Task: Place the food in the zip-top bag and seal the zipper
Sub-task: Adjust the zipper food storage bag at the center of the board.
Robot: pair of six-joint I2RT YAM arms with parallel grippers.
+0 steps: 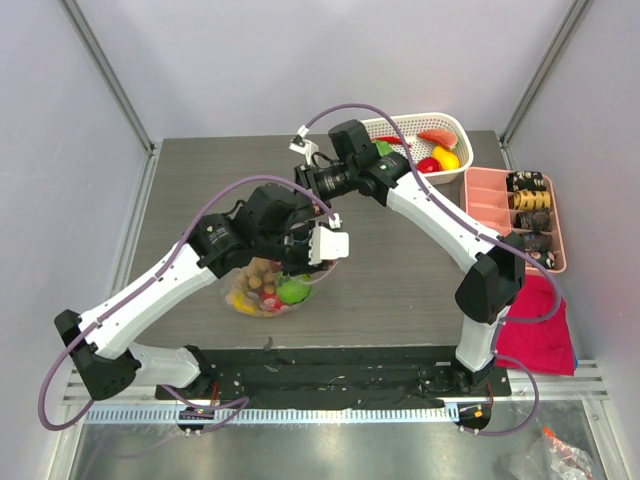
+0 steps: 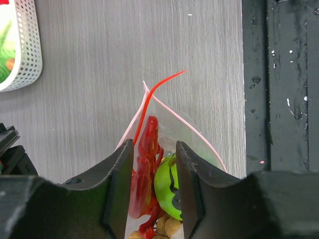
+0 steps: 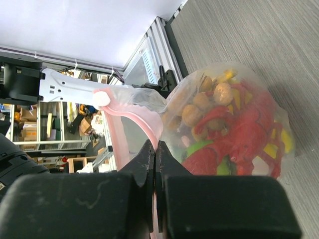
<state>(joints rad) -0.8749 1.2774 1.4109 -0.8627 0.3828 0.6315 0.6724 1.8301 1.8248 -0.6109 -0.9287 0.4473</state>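
The clear zip-top bag (image 1: 262,292) lies on the grey table, filled with food: a green round fruit (image 1: 293,291), red pieces and brown berries. In the left wrist view my left gripper (image 2: 154,169) is open, its fingers straddling the bag (image 2: 199,137) over a red piece (image 2: 147,149) and the green fruit (image 2: 167,184). The pinkish zipper (image 2: 137,117) is gaping there. My right gripper (image 3: 156,149) is shut on the zipper strip (image 3: 144,124) and holds that mouth edge up. The bag (image 3: 234,114) bulges behind it with red food (image 3: 249,134) and berries (image 3: 194,112).
A white lattice basket (image 1: 458,130) with more toy food stands at the back right and shows in the left wrist view (image 2: 25,50). A pink compartment tray (image 1: 490,200) with dark items sits at the right, with a red cloth (image 1: 545,320) below it. A black base strip (image 2: 279,99) runs along the near edge.
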